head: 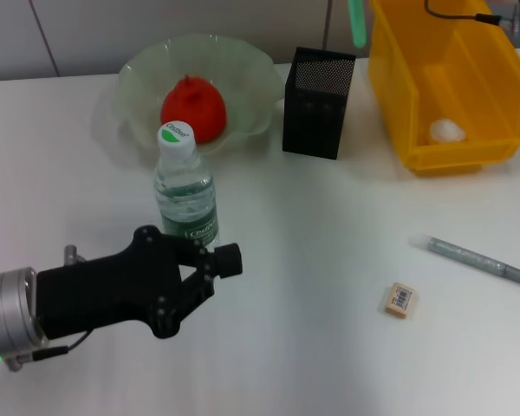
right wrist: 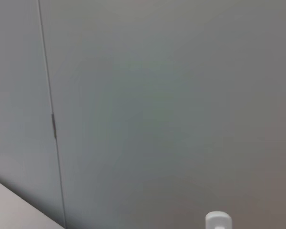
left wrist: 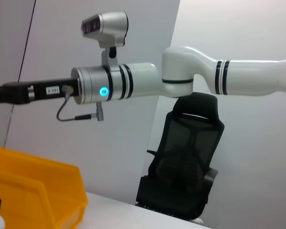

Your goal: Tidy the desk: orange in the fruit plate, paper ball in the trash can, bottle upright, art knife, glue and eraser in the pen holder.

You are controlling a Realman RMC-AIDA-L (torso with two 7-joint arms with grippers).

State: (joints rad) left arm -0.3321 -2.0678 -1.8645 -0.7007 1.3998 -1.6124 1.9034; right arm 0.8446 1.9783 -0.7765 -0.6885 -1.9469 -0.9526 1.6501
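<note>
Clear plastic and upright, the bottle (head: 186,186) stands on the white surface (head: 312,286) just in front of the plate (head: 243,74), its white cap with the green top facing up. The left tool (head: 221,257) is low at the near left, black, reaching in from the left edge with its tips right at the bottle's base on the near side. Its fingers (head: 230,260) are drawn close together and grip nothing; whether they touch the bottle cannot be told.

Inside the pale green plate lies the orange (head: 193,108), behind the bottle. Beside the plate to the right stands the black mesh holder (head: 318,102), and right of that the yellow can (head: 451,78), with the paper ball (head: 446,131) on its floor at the near end.

Well to the right of the tool, on the bare surface, lies the eraser (head: 399,300), flat, with its barcode sleeve up. Just beyond it, farther right, a grey pen-like stick (head: 481,260) lies slantwise, apart from the eraser.

The right arm (left wrist: 190,78) is held high above the surface, seen in the left wrist view stretched out level over the can; its tool is partly out of sight.
</note>
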